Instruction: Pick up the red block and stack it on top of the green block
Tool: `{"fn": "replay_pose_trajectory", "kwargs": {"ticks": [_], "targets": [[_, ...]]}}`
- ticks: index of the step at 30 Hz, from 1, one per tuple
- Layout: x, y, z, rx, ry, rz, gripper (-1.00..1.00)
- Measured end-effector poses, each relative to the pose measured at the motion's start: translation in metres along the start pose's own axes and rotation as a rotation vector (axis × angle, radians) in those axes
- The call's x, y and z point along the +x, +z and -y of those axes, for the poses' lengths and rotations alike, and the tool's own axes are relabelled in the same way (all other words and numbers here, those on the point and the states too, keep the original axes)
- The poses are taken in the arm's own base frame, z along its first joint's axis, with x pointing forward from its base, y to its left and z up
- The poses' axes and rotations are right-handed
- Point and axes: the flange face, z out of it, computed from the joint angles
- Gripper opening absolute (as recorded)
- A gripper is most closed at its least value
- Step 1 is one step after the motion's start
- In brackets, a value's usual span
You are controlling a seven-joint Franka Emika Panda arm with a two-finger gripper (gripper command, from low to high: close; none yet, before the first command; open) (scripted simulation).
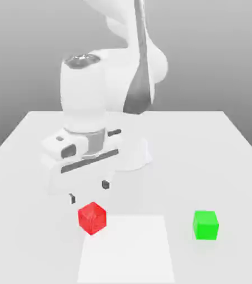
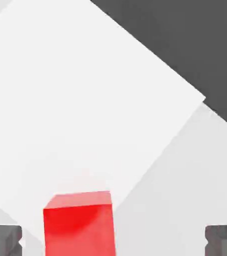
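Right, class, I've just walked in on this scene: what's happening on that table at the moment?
A white robot arm holds its open gripper just above and behind the red block, which sits on the white table and is not grasped. In the hand view the block lies between the two spread fingertips. The green block stands apart, toward the exterior view's right, with nothing on it.

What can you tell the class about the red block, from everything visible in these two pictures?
The red block is a small, glossy, plain cube, resting flat on the white table, turned so a corner faces the exterior camera. It sits at the corner of a brighter white square patch, apart from the green block. The open gripper hangs just above it; nothing grips it.
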Motion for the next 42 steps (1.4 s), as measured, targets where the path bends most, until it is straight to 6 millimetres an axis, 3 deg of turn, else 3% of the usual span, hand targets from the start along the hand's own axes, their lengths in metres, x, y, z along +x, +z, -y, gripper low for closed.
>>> {"fn": "replay_pose_trajectory", "kwargs": {"ticks": [6,7,14,21,23,27,30,32,34,38,39,42], "targets": [[-0.004,0.054,-0.002,-0.002,-0.007,0.009,0.00],[-0.005,0.059,-0.002,-0.001,-0.006,0.009,-1.00],[-0.005,0.059,-0.002,0.000,-0.006,0.011,-1.00],[-0.005,0.004,-0.003,0.002,-0.002,0.011,-1.00],[0.006,-0.007,0.032,0.000,-0.055,0.011,-1.00],[0.022,-0.021,0.126,-0.001,-0.164,0.009,-1.00],[0.016,-0.031,0.206,-0.001,-0.250,0.009,-1.00],[0.001,-0.038,0.260,0.001,-0.309,0.010,-1.00],[-0.004,-0.030,0.279,0.000,-0.322,0.010,-1.00],[-0.004,0.010,0.281,0.000,-0.316,0.010,-1.00],[-0.005,0.019,0.281,0.000,-0.316,0.010,1.00],[-0.005,0.019,0.281,0.000,-0.316,0.010,1.00]]}}
